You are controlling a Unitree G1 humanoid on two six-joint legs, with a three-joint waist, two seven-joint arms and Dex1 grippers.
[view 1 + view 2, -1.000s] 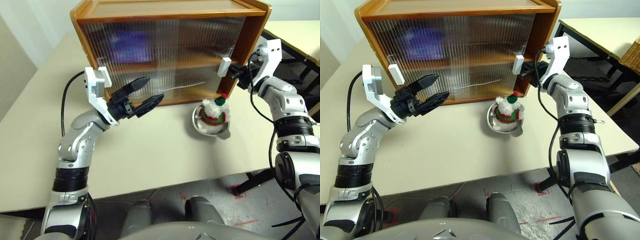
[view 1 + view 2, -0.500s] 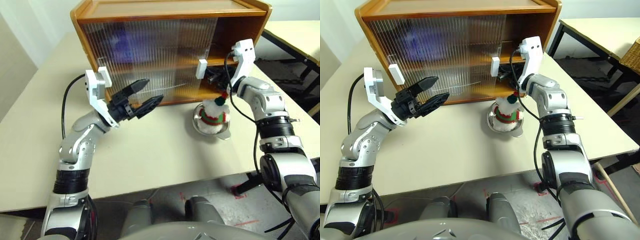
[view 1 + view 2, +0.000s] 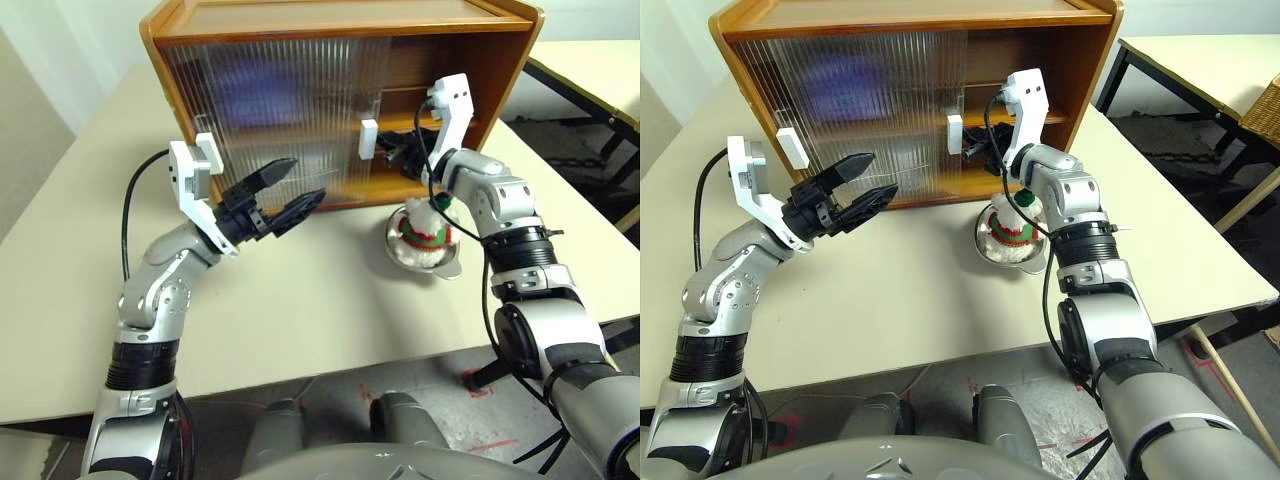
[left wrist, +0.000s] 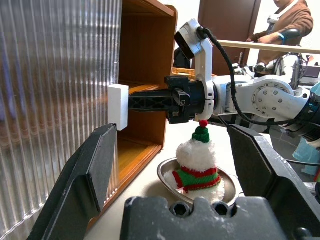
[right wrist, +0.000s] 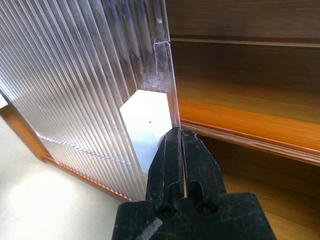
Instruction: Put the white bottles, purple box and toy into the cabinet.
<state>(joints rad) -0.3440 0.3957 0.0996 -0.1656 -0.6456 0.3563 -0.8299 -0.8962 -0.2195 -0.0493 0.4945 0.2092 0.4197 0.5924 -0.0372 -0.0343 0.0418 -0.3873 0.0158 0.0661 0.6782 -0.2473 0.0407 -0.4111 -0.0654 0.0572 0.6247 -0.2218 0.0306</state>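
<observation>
Cream desk carries the cabinet; toy sits in a metal bowl. Right gripper, pinched empty, touches a white handle; left gripper gapes empty. Left wrist view reveals a person behind.

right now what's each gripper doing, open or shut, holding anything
Left gripper: open, holding nothing, in front of the cabinet.
Right gripper: shut, holding nothing, fingertips against the white handle of the sliding door.

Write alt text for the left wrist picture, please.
A black closed tool presses against the white handle of a ribbed sliding door on a wooden cabinet. Below it, a plush snowman sits in a metal bowl.
</observation>
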